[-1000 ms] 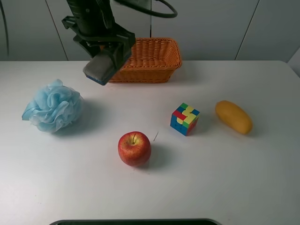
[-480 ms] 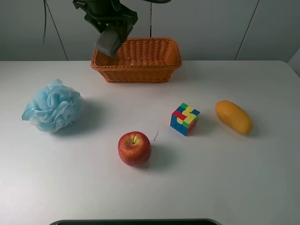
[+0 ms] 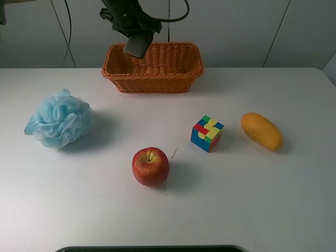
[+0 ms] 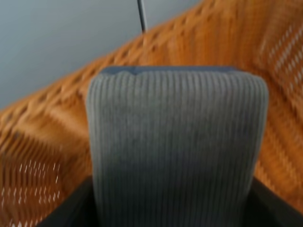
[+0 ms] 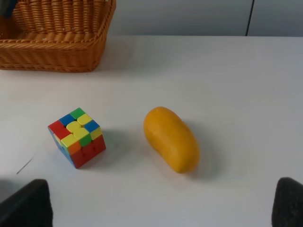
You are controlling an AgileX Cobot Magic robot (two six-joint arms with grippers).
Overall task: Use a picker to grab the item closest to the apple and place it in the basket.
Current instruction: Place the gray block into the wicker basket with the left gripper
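– Grey ribbed block with a blue edge (image 4: 175, 142), and the left gripper (image 3: 137, 39) has it clamped between its black jaws, right up over the orange woven wicker basket (image 3: 181, 71)!

– Where over the basket, exactly?

– At the back-left part, in front of the rear rim as the high camera sees it. From the wrist camera the block fills most of the view with the basket's weave behind it. Whether it touches the basket I cannot tell.

– And the other arm?

– The right gripper (image 5: 156, 205) hangs above the white table (image 3: 252, 199) with its two dark fingertips spread wide, nothing between them. Its camera looks at the multicoloured puzzle cube (image 5: 77, 137) and the smooth yellow-orange mango (image 5: 172, 139), which lie near each other but apart.

– The fruit out front?

– The round red apple (image 3: 150, 166) stands upright, stem up, toward the near side of the table. The cube sits just to its right and a little further back, not touching it; the mango is beyond that again. Well off to the left lies a fluffy light-blue mesh bath puff (image 3: 58, 118), on its own.
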